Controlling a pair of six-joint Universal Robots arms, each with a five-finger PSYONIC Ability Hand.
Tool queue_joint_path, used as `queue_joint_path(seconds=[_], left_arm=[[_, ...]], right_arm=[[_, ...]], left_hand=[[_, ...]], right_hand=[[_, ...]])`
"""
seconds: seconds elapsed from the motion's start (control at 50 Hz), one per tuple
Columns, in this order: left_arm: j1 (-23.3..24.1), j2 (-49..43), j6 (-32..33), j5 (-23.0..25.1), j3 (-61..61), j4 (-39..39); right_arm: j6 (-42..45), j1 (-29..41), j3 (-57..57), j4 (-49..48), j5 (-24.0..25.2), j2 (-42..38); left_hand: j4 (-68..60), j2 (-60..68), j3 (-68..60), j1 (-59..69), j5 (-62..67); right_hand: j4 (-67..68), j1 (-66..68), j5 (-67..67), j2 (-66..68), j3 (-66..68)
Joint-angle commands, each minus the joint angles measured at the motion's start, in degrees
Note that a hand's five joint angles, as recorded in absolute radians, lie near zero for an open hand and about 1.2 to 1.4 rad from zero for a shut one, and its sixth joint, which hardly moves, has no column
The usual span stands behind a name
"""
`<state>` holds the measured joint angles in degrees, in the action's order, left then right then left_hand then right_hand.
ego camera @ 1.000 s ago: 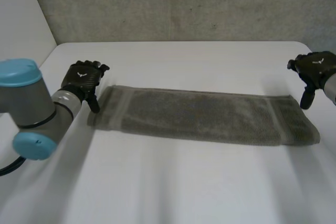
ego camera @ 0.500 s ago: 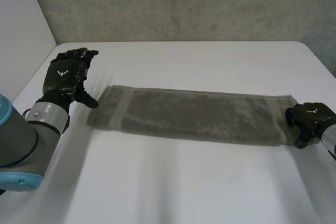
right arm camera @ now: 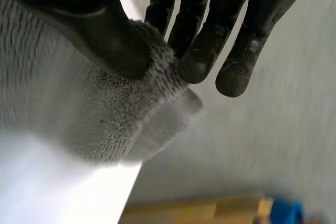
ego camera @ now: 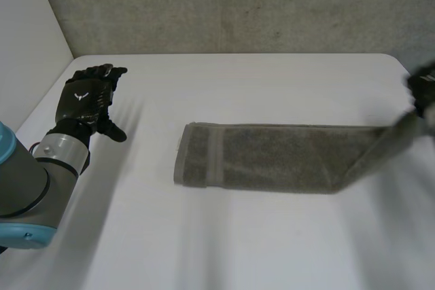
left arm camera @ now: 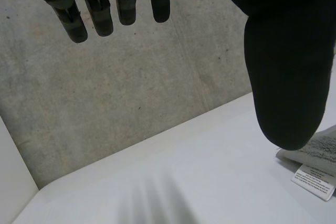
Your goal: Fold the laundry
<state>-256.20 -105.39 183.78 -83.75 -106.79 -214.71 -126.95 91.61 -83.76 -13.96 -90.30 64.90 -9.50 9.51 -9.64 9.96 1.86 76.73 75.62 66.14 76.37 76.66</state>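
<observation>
So the towel (ego camera: pixel 272 157) is a grey-green one, folded into a long strip, and it lies across the middle and right side of the white table (ego camera: pixel 224 249). Its left end sits flat on the table with that woven band across it, while the right end is pulled up off the surface, slanting toward the right hand (ego camera: pixel 425 86) at the table's far right edge. From the right wrist view, that hand pinches the towel's end between its thumb (right arm camera: pixel 100 30) and its fingers (right arm camera: pixel 197 56), with fuzzy cloth bunched up right under the thumb. The left hand (ego camera: pixel 85 100) is over the left side of the table, well apart from the towel, and has nothing in it. Its fingers (left arm camera: pixel 100 17) are straight and a bit spread, thumb (left arm camera: pixel 286 77) sticking out to the side. In the left wrist view a corner of the towel with a white label (left arm camera: pixel 314 181) peeks out just past the thumb. A rough concrete wall (ego camera: pixel 238 5) stands behind the table.
</observation>
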Motion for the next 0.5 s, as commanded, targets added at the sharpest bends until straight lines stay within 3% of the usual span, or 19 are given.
queue_joint_path(seconds=[0.02,0.04,0.06,0.1,0.16,0.34,0.38,0.42,0.44,0.46,0.5], left_arm=[[0.0,0.0,0.2,0.0,0.0,0.0],[0.0,0.0,0.2,-0.1,0.0,0.0],[0.0,0.0,0.2,-0.1,0.0,0.0],[0.0,0.0,0.2,0.0,0.0,-0.1],[0.1,0.0,0.3,0.0,0.0,-0.1],[0.3,-0.5,0.5,0.0,-0.1,-0.2],[0.3,-0.7,0.5,0.0,-0.1,-0.2],[0.3,-0.8,0.5,0.0,-0.1,-0.2],[0.3,-0.9,0.5,0.0,-0.2,-0.2],[0.4,-0.9,0.5,0.0,-0.2,-0.2],[0.4,-1.0,0.5,0.0,-0.2,-0.2]], right_arm=[[1.5,22.2,9.0,-0.2,-0.1,-2.6],[2.0,27.6,10.9,-0.3,0.2,-4.2],[2.0,27.7,10.9,-0.3,0.2,-4.3],[3.3,35.9,14.7,-0.1,0.5,-9.2],[4.7,41.6,17.4,0.3,0.4,-14.2],[7.9,48.6,19.7,0.5,0.6,-22.5],[7.9,48.8,19.7,0.7,0.5,-22.9],[7.4,48.8,18.8,1.0,0.5,-21.9],[7.4,48.8,18.8,1.0,0.5,-21.9],[6.4,48.5,18.3,1.0,0.3,-20.5],[4.6,48.2,17.2,1.0,0.0,-18.2]], left_hand=[[-0.5,0.5,-0.4,0.0,-1.9],[-0.5,0.5,-0.4,0.0,-1.9],[-0.5,0.5,-0.4,0.0,-1.9],[-0.5,0.5,-0.4,0.0,-1.9],[-0.5,0.5,-0.4,0.0,-1.9],[-0.5,0.5,-0.4,0.0,-1.9],[-0.5,0.5,-0.4,0.0,-1.9],[-0.5,0.5,-0.4,0.0,-1.9],[-0.5,0.5,-0.4,0.0,-1.9],[-0.5,0.5,-0.4,0.0,-1.9],[-0.5,0.5,-0.4,0.0,-1.9]], right_hand=[[3.3,4.4,3.9,3.6,3.3],[3.3,4.4,3.9,3.6,3.3],[3.3,4.4,3.9,3.6,3.3],[3.3,4.4,3.9,3.6,3.3],[3.3,4.4,3.9,3.6,3.3],[3.3,4.4,3.9,3.6,3.3],[-2.1,-0.9,-1.5,-1.7,-2.0],[-46.9,-45.8,-46.3,-46.5,-46.8],[-47.1,-46.0,-46.5,-46.8,-47.1],[-66.7,-65.6,-66.1,-66.4,-66.7],[-66.7,-65.6,-66.1,-66.4,-66.7]])
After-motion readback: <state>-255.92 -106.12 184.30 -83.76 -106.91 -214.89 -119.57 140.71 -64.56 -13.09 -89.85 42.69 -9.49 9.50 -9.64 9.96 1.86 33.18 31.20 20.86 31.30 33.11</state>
